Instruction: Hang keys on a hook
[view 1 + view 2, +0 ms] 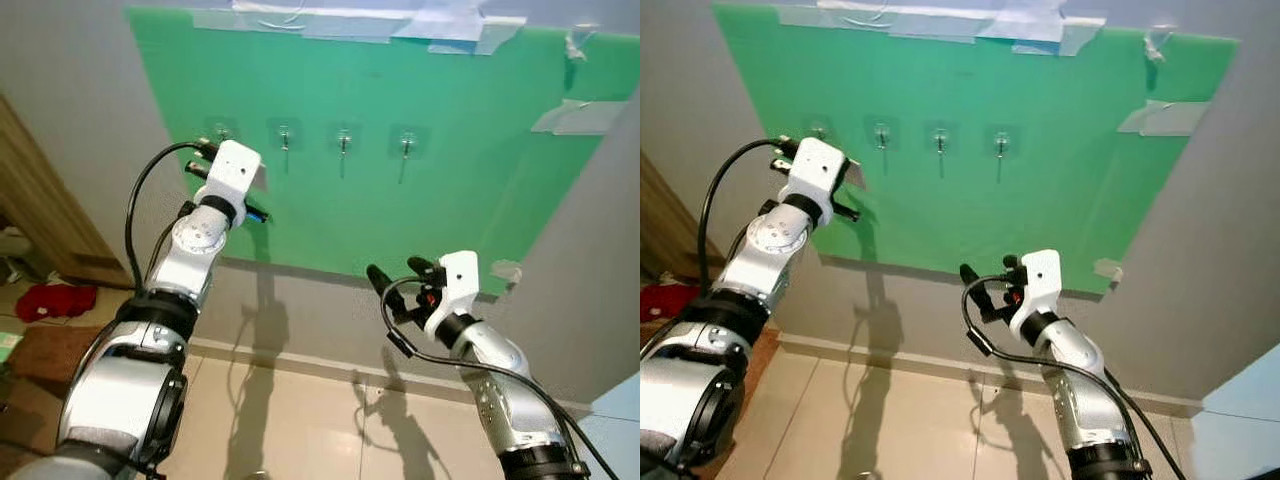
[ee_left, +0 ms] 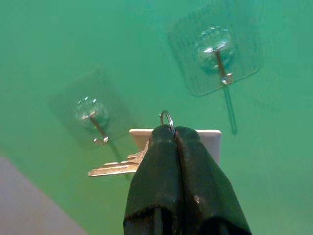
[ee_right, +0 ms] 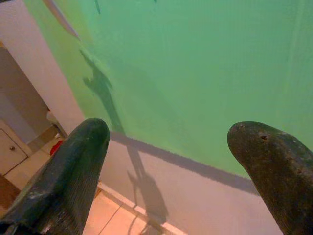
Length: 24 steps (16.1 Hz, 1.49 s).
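Against the green board (image 1: 420, 210), keys are held up close to the row of hooks.

From the head views, the left tool (image 1: 228, 178) is seen raised to the board beside the leftmost hook (image 1: 222, 133), while three more hooks (image 1: 344, 143) run off to the right; the right tool (image 1: 398, 282) is kept low and well apart, probably to stay clear. Along the left wrist view, the left tool's fingers (image 2: 156, 166) are seen pressed together on a key ring (image 2: 167, 118), with the keys (image 2: 117, 167) and a white tag (image 2: 208, 142) hanging behind, the ring's loop left exposed between two hooks (image 2: 97, 128), seemingly so it can be slipped over one. Along the right wrist view, the right tool's fingers (image 3: 73, 171) are seen spread apart, holding nothing.
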{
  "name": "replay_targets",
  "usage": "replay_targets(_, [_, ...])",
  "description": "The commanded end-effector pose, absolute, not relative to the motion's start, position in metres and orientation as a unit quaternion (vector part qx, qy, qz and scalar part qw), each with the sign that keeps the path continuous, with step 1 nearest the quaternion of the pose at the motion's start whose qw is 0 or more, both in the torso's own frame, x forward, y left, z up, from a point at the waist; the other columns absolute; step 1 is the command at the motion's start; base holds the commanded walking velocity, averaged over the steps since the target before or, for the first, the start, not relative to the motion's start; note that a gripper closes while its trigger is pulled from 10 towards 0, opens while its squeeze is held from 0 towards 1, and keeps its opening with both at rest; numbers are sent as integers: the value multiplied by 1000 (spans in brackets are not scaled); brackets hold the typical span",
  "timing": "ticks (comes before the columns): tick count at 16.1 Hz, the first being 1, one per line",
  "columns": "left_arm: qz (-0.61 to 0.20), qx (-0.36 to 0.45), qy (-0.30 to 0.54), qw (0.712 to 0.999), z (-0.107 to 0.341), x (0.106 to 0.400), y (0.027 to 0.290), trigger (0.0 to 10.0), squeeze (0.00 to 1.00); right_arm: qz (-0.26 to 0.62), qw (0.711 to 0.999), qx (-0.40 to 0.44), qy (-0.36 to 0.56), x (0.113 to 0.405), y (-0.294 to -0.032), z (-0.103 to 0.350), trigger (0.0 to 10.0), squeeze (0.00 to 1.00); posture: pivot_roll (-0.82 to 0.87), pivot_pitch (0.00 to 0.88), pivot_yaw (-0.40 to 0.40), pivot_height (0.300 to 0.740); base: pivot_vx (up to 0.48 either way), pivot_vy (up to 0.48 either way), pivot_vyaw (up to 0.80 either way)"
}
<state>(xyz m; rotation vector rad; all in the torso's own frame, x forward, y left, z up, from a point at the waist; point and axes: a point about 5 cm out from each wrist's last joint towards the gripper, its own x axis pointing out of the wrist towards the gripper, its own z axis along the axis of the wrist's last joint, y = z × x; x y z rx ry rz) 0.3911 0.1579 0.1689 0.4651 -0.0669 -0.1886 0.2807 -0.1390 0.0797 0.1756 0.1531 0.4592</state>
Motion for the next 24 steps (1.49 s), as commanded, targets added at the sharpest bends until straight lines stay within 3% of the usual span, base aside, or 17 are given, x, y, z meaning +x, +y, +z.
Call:
replay_targets(1, [-103, 248, -50, 962, 177, 394, 150, 0, 0, 229, 967, 88, 68, 282, -135, 86, 10000, 0, -34, 0, 97, 740, 0, 0, 0])
replay_targets(24, [-102, 377, -58, 919, 170, 398, 135, 0, 0, 223, 967, 95, 79, 274, -134, 83, 10000, 0, -51, 0, 97, 740, 0, 0, 0])
